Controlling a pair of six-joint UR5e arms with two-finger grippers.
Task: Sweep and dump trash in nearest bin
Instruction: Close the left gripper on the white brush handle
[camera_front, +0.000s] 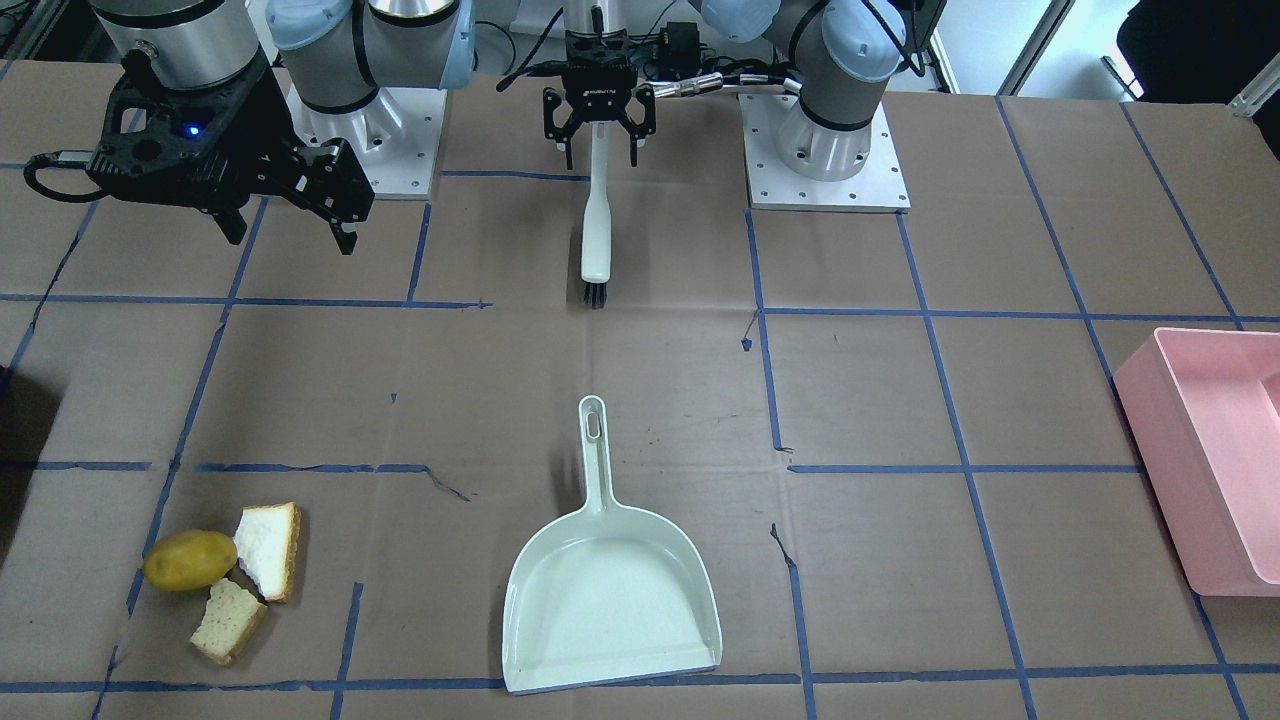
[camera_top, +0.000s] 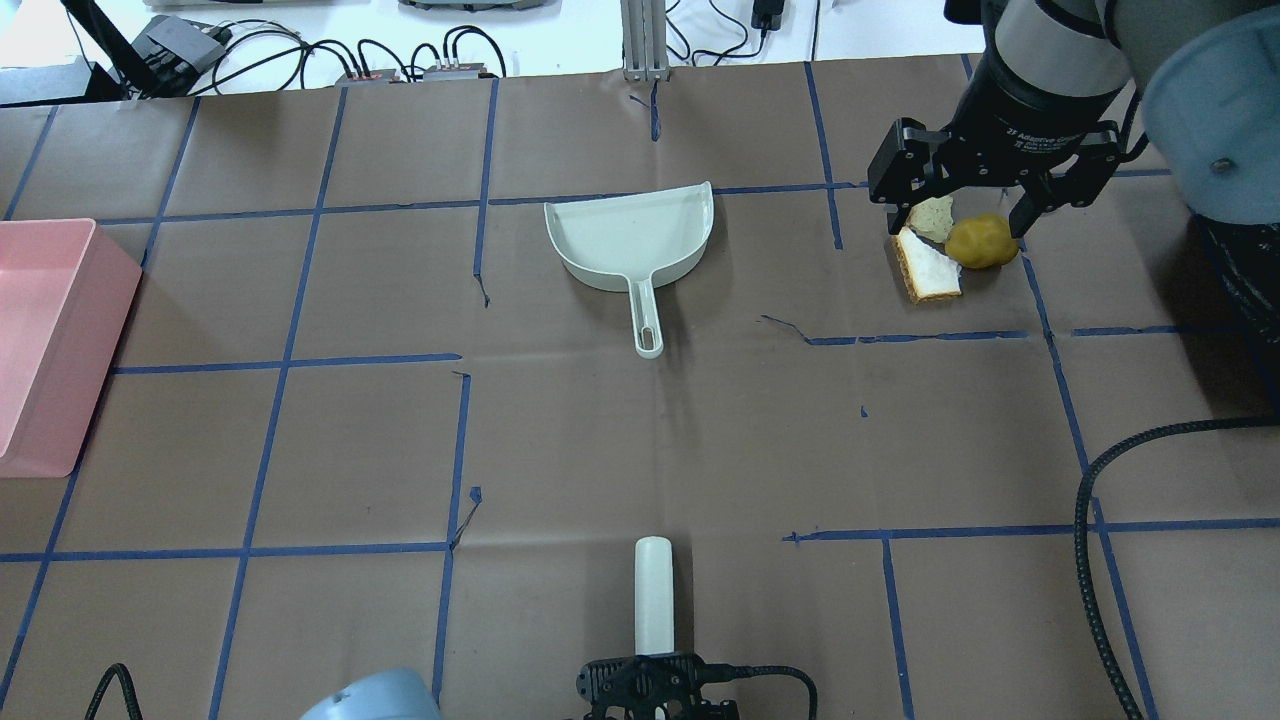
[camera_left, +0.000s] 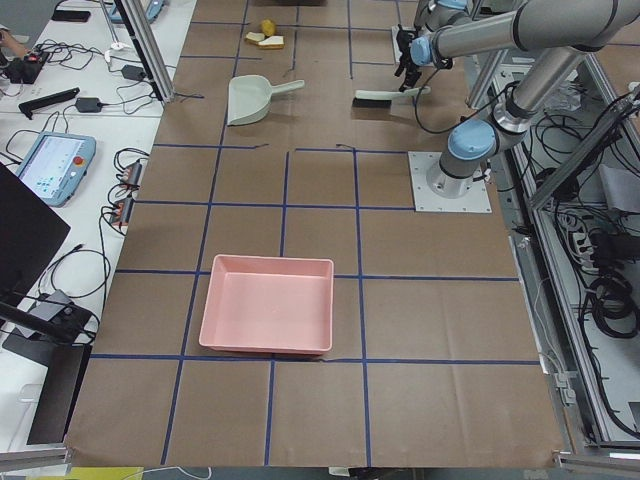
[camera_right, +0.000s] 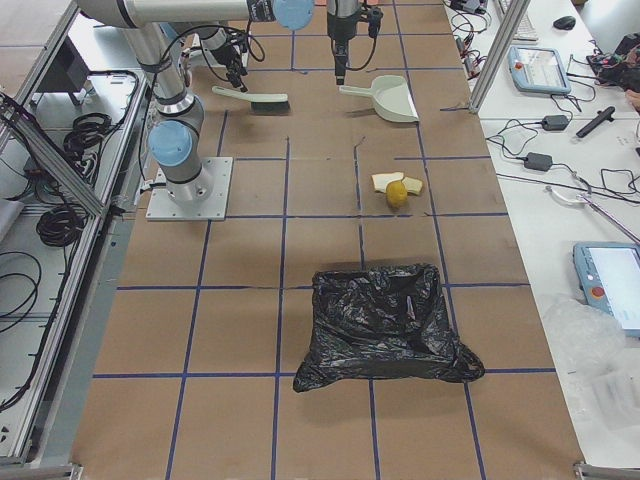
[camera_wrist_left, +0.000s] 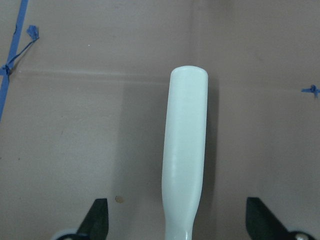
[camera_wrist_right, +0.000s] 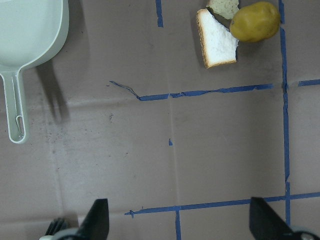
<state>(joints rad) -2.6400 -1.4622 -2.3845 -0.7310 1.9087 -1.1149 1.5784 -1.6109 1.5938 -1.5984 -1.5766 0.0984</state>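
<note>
The trash lies together on the brown table: a yellow-brown potato (camera_front: 190, 560) and two bread pieces (camera_front: 268, 550) (camera_front: 230, 620). It also shows in the overhead view, potato (camera_top: 982, 242) and bread (camera_top: 928, 268). A pale green dustpan (camera_front: 610, 600) lies mid-table with its handle toward the robot. A white brush (camera_front: 596, 240) with black bristles lies near the robot's base. My left gripper (camera_front: 598, 155) is open and low, its fingers on either side of the brush handle (camera_wrist_left: 185, 150). My right gripper (camera_front: 290, 235) is open and empty, held high above the table.
A pink bin (camera_front: 1135, 380) stands at the table's end on my left side. A bin lined with a black bag (camera_right: 385, 325) stands at the end on my right, closer to the trash. Blue tape lines cross the table.
</note>
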